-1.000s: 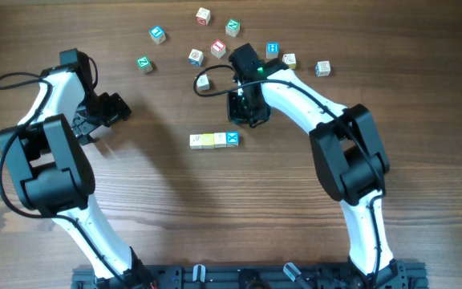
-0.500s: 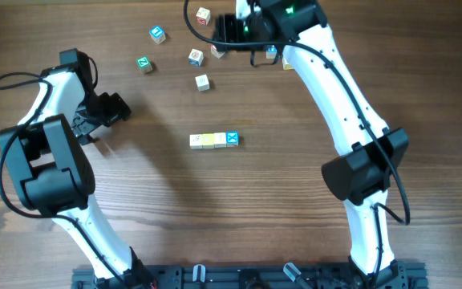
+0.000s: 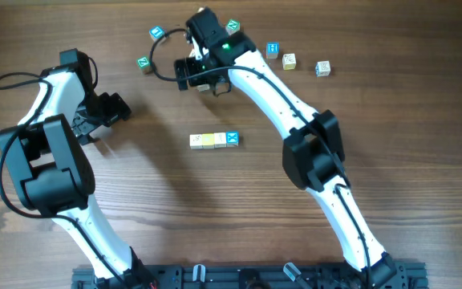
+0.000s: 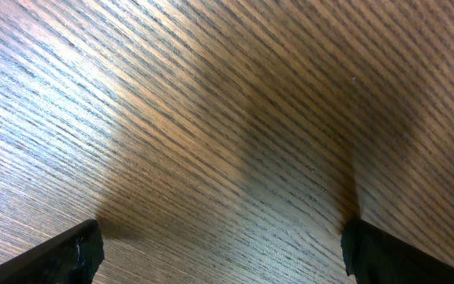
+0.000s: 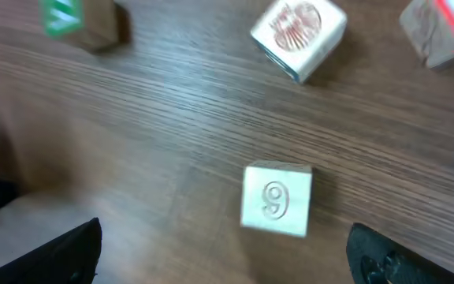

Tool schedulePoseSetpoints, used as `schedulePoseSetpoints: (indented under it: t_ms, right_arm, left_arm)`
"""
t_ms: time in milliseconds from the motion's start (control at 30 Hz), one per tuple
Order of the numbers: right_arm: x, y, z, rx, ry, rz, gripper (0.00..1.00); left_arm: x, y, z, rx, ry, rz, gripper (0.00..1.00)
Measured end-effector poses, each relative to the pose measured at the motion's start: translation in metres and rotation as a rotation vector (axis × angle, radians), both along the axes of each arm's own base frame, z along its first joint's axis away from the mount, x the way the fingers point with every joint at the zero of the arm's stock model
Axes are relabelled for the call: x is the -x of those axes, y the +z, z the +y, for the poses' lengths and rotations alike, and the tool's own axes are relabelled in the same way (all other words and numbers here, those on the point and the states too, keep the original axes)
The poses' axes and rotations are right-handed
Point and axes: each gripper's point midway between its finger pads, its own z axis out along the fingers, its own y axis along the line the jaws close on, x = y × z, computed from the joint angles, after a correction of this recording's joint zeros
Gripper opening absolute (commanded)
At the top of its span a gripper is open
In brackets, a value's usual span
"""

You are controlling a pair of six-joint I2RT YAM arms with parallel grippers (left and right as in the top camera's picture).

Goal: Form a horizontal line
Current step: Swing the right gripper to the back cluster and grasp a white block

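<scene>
A short row of small cubes point(image 3: 214, 140) lies side by side in the middle of the table. My right gripper point(image 3: 201, 80) hovers at the back of the table, open, jaws wide apart. Between its fingers point(image 5: 373, 252), low on the wood, sits a pale cube marked 9 point(image 5: 277, 199), touched by neither finger. In the overhead view this cube is mostly hidden under the gripper. My left gripper point(image 3: 109, 111) rests at the left, open, and the left wrist view shows only bare wood between its fingertips point(image 4: 81, 251).
Loose cubes are scattered along the back: blue point(image 3: 157, 33), green point(image 3: 143, 63), green point(image 3: 233, 26), blue point(image 3: 273, 50), beige point(image 3: 289, 60) and pale point(image 3: 322, 68). Near the 9 cube are a green cube point(image 5: 77, 17) and a red-printed cube point(image 5: 299, 35).
My right arm left the spot beside the row, swung to the back of the table and then left. Its jaws went from shut to wide open. The left arm stayed still.
</scene>
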Motion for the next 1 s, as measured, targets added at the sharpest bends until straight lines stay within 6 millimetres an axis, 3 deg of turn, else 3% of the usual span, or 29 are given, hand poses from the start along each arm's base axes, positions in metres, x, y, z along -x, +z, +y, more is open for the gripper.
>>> schedulePoseSetpoints:
  t_ms: [100,167,233,367,533,633,800,900,1000]
  right_arm:
    - [0.0,-0.026,-0.003,0.025,-0.004,0.03,1.0]
    - [0.001,-0.036,-0.005,0.041,-0.007,0.04,0.86]
    - [-0.003,-0.035,-0.004,0.042,-0.011,0.023,0.65]
    - [-0.006,-0.035,-0.005,0.048,-0.014,0.008,0.4]
    - [-0.007,-0.034,-0.004,0.045,-0.016,0.002,0.38]
    - [-0.007,-0.034,-0.005,0.048,-0.019,0.0,0.29]
    - [-0.007,-0.035,-0.01,0.067,-0.027,0.005,0.29]
    - [0.001,-0.032,-0.042,0.127,-0.061,0.079,0.28]
    - [0.012,-0.013,-0.074,0.177,-0.097,0.144,0.29]
  left_arm:
    - [0.0,0.0,0.0,0.0,0.0,0.0,1.0]
    - [0.0,0.0,0.0,0.0,0.0,0.0,1.0]
    - [0.0,0.0,0.0,0.0,0.0,0.0,1.0]
    - [0.0,0.0,0.0,0.0,0.0,0.0,1.0]
    - [0.0,0.0,0.0,0.0,0.0,0.0,1.0]
    - [0.0,0.0,0.0,0.0,0.0,0.0,1.0]
    - [0.0,0.0,0.0,0.0,0.0,0.0,1.0]
    - [0.0,0.0,0.0,0.0,0.0,0.0,1.0]
    - [0.0,0.0,0.0,0.0,0.0,0.0,1.0]
